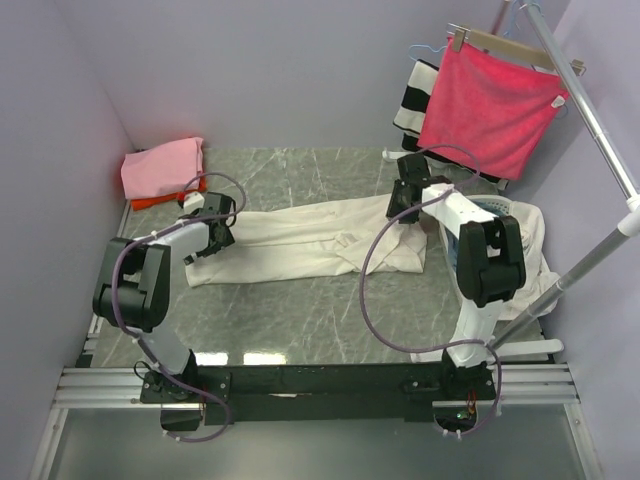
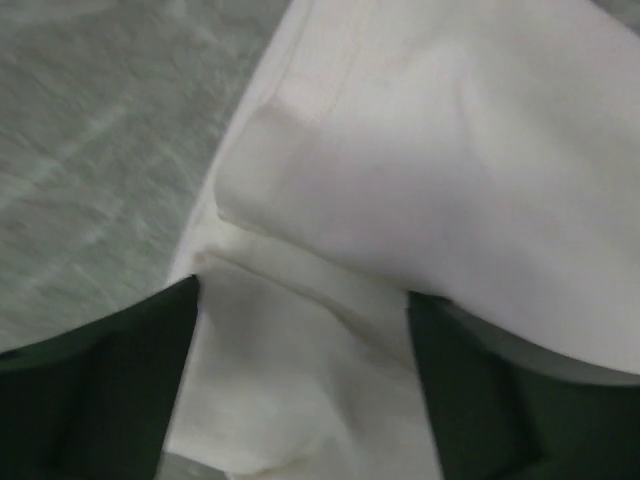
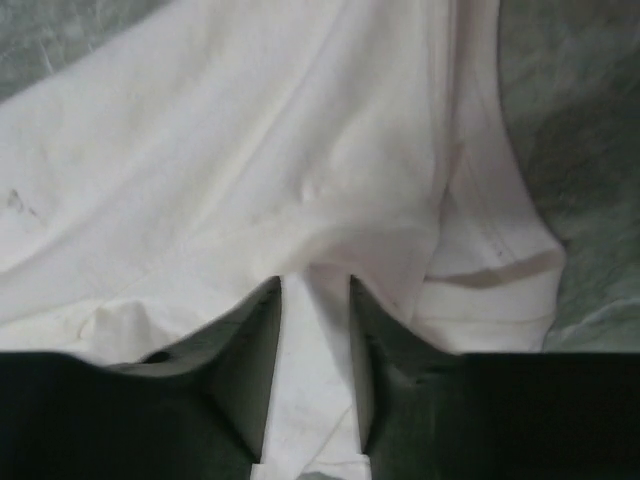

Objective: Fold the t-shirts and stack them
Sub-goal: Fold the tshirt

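The cream t-shirt [image 1: 300, 240] lies on the grey marble table [image 1: 300, 320], folded lengthwise into a long band between my two grippers. My left gripper [image 1: 213, 238] is at its left end. In the left wrist view the gripper [image 2: 300, 300] has its fingers wide apart with cream cloth [image 2: 400, 150] between them. My right gripper [image 1: 403, 208] is at the shirt's right end. In the right wrist view the gripper [image 3: 315, 285] has its fingers close together, above a fold of the shirt [image 3: 250, 150]. The folded pink t-shirt [image 1: 163, 165] rests on the orange-red one [image 1: 150, 203] at the back left.
A bright red cloth [image 1: 490, 100] on a wooden hanger and a striped cloth [image 1: 412, 100] hang from a metal rack [image 1: 600, 140] at the back right. A basket with white cloth [image 1: 520, 225] stands at the right, next to the right arm. Walls close in at left and back.
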Robot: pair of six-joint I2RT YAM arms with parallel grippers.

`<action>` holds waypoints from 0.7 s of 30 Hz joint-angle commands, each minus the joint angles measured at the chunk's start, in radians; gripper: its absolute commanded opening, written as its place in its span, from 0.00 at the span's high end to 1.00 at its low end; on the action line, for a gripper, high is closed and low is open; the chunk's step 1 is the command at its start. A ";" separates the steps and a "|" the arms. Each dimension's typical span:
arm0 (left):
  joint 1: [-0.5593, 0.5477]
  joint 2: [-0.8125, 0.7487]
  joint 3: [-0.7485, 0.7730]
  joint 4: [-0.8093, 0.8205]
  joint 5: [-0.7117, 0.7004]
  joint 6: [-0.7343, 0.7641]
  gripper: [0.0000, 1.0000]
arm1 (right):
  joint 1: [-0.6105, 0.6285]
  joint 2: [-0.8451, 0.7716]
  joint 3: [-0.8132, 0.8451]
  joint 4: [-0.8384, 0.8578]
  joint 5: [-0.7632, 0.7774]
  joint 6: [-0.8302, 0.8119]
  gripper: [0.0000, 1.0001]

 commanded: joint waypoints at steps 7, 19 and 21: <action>0.003 -0.075 0.061 -0.073 -0.094 0.081 0.01 | -0.004 -0.201 -0.036 -0.008 -0.036 0.002 0.41; -0.023 -0.191 -0.002 -0.023 0.053 0.087 0.01 | 0.022 -0.372 -0.452 0.166 -0.419 0.164 0.47; -0.023 -0.208 -0.013 -0.011 0.081 0.089 0.01 | 0.030 -0.366 -0.466 0.177 -0.419 0.175 0.47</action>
